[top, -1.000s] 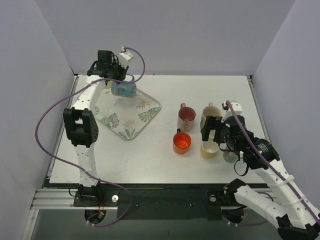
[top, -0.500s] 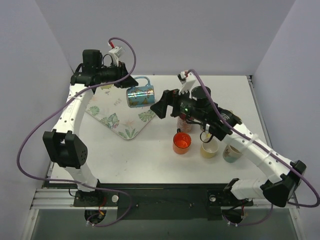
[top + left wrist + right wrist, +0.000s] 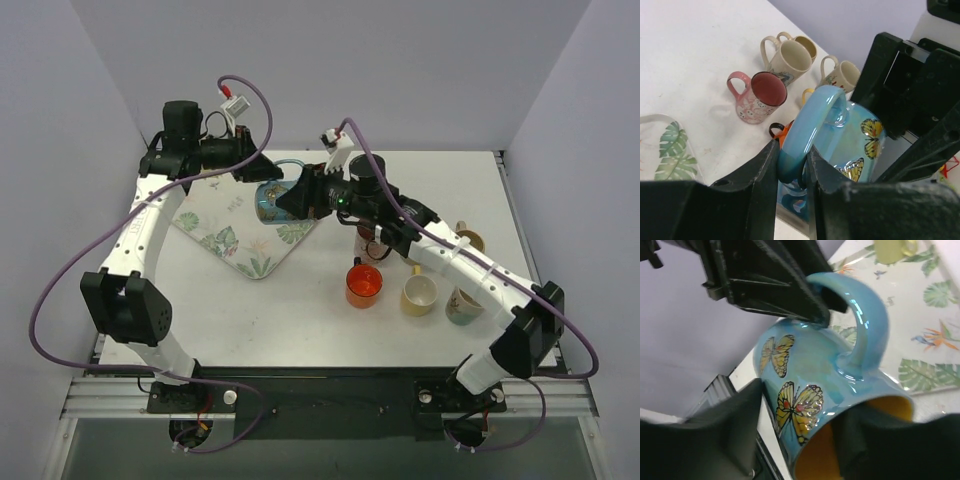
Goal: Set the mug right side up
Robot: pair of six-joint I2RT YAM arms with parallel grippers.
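The mug [image 3: 266,198] is blue with yellow butterflies and a yellow inside, and it hangs in the air over the far edge of the tray, lying sideways. My left gripper [image 3: 258,171] is shut on its handle [image 3: 812,125], with a finger pressed against each side of the loop. From the right, my right gripper [image 3: 288,199] meets the mug's mouth. In the right wrist view one finger [image 3: 735,430] lies against the outer wall of the mug [image 3: 810,365] and the other sits inside the rim, as the jaws close on the wall.
A leaf-patterned tray [image 3: 250,248] lies under the mug at the left, with a small yellow cup [image 3: 892,249] on it. A pink mug [image 3: 760,96], an orange mug [image 3: 364,285] and several cream mugs [image 3: 420,296] stand mid-right under the right arm.
The left arm lifted the mug off the tray toward the middle. The right arm swung over from the cluster of mugs and its jaws went from wide open to partly open, still closing on the rim.
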